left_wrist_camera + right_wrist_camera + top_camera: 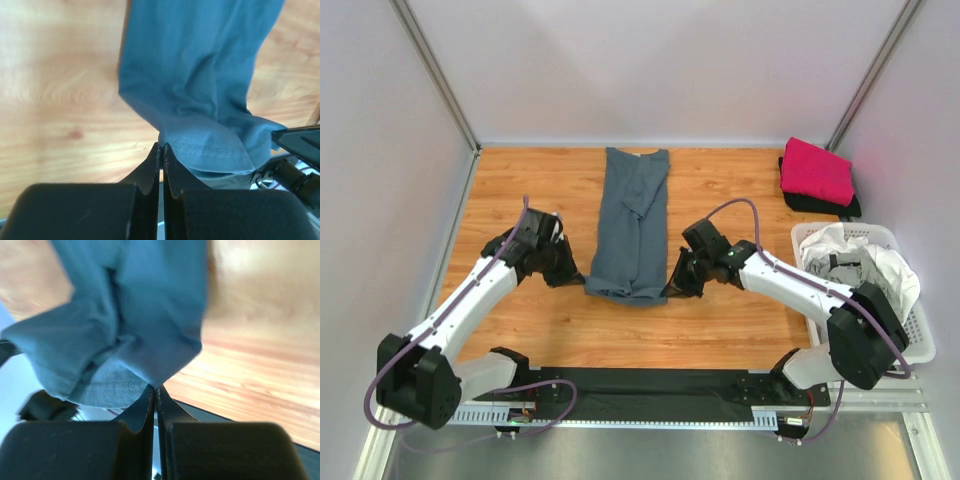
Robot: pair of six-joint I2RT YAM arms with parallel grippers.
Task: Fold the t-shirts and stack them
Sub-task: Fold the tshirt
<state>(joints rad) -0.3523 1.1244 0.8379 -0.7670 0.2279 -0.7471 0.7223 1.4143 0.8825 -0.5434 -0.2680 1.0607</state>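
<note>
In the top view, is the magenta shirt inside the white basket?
No, the magenta shirt sits folded on a black shirt on the table, beyond the basket.

The t-shirt [630, 225] is slate blue-grey. At two o'clock a magenta-pink shirt [815, 168] tops a black shirt [828, 207]. At three o'clock, white and light grey shirts [850, 255] fill a white lattice basket [918, 345]. The table [520, 180] is orange wood-grain.

I can read nothing here. No word, number, brand mark or sign shows on the blue-grey t-shirt [630, 230], the pink t-shirt [815, 170], the basket [920, 345] or the tabletop [740, 195]. The shirt's hem, seen close, shows only plain stitching.
</note>
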